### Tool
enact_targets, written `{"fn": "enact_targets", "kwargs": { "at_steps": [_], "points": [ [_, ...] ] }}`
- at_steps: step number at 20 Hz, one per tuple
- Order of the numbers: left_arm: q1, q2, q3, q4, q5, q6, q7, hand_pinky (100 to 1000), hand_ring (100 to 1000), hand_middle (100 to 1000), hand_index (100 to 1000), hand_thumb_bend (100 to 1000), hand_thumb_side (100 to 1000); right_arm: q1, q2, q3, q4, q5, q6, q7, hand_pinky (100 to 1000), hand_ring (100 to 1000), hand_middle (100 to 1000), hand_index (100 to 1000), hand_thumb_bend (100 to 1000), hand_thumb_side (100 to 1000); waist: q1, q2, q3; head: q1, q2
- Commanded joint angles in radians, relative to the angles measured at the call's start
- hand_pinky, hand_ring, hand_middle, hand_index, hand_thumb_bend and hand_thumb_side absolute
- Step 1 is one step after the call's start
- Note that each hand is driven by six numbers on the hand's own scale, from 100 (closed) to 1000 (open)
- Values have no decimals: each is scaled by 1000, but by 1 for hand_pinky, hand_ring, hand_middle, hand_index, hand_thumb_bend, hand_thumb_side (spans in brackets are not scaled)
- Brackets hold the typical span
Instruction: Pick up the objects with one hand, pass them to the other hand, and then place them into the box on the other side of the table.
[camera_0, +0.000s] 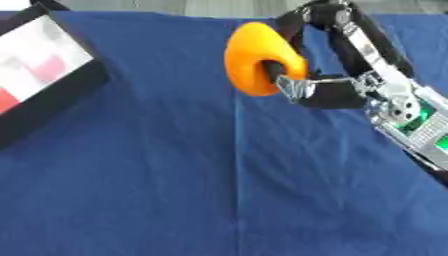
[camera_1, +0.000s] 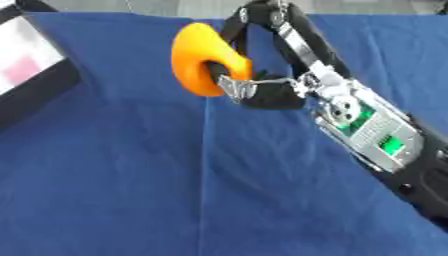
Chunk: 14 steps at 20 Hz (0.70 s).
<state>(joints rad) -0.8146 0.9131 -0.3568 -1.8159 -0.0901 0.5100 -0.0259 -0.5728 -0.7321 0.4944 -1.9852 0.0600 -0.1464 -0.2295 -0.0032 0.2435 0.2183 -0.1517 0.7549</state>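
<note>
The right hand (camera_0: 337, 75) has its fingers curled round a rounded orange object (camera_0: 254, 57) above the blue cloth (camera_0: 175, 175) — pickup done, the handover comes next — with the black-framed box (camera_0: 52, 95) off to the object's left.

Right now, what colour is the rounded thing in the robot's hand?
Orange: the rounded orange object, clearest in the left eye view.

Even, bright, diffuse light, no hard shadows on the blue cloth (camera_0: 175, 190); only a soft dark patch under the right hand (camera_1: 262, 92). Both views soft overall, edges smeared. Orange object (camera_0: 258, 57) brighter on top, darker below, outline fuzzy. White inside of the box (camera_0: 39, 55) nearly washed out, contents just pink and red blurs. Green glow on the forearm electronics (camera_1: 385, 142).
</note>
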Motion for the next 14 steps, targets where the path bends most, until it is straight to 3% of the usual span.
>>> {"fn": "enact_targets", "kwargs": {
  "at_steps": [1, 10, 14],
  "points": [
    [-35, 20, -26, -48, -5, -2, -68, 923, 769, 740, 812, 100, 686, -27, 1, 14, -15, 14, 6, -5, 758, 550, 296, 527, 186, 100, 18, -40, 5, 2, -2],
    [-86, 4, -118, -176, 32, 52, -272, 929, 780, 758, 849, 100, 769, -68, 19, 49, -15, 34, 0, -30, 757, 551, 299, 526, 188, 100, 24, -39, 18, -5, 3],
    [-124, -20, -190, -184, 19, 64, -362, 935, 806, 802, 894, 100, 841, -83, 27, 57, -15, 39, -7, -33, 758, 553, 299, 525, 190, 100, 26, -41, 20, -7, 9]
  ]
}}
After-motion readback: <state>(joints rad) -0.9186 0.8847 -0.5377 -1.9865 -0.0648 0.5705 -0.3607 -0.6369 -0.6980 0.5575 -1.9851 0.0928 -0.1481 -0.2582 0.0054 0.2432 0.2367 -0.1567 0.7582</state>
